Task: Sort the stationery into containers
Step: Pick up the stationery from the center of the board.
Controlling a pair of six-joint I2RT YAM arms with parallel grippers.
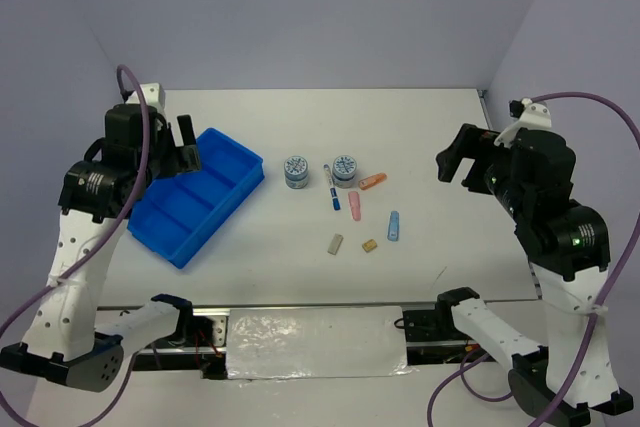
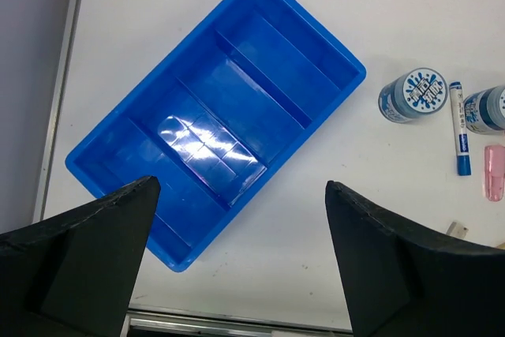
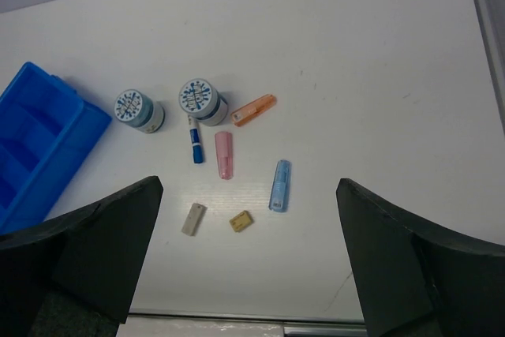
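**Both jaws wide open, stationery loose on the surface beside the tray**

The tray [image 2: 213, 116] is glossy bright blue plastic, rectangular, set at a diagonal on the left of the white matte surface [image 1: 450, 127]. Thin inner walls split it into several compartments. Every compartment shows bare blue floor, and one carries a white glare patch (left wrist view only).

The stationery lies in a loose cluster to the right of the tray, apart from it:
- Two short round discs, the left disc [image 3: 138, 110] and the right disc [image 3: 202, 100], stand flat with blue-white patterned tops.
- A thin blue-white pen [image 3: 194, 139] lies between them, just below.
- The orange capsule [image 3: 253, 110] lies angled just beside the right disc.
- The pink capsule [image 3: 224, 154] lies next to the pen.
- The light-blue capsule [image 3: 279, 185] lies lower right.
- A small grey block [image 3: 193, 219] and a tan block [image 3: 241, 221] sit nearest the arms, side by side but apart.

The left arm [image 1: 90, 187] hangs over the tray. The left jaws are spread wide with nothing between them. The right arm [image 1: 540, 187] is raised at the right side. The right jaws are just as wide and hold nothing.

View differences:
- The left wrist view gets the whole tray, but only one full disc, the pen, and cropped bits of the second disc, the pink capsule and the two blocks.
- The right wrist view gets all eight items, but only one end of the tray.
- The top view alone shows both arms.
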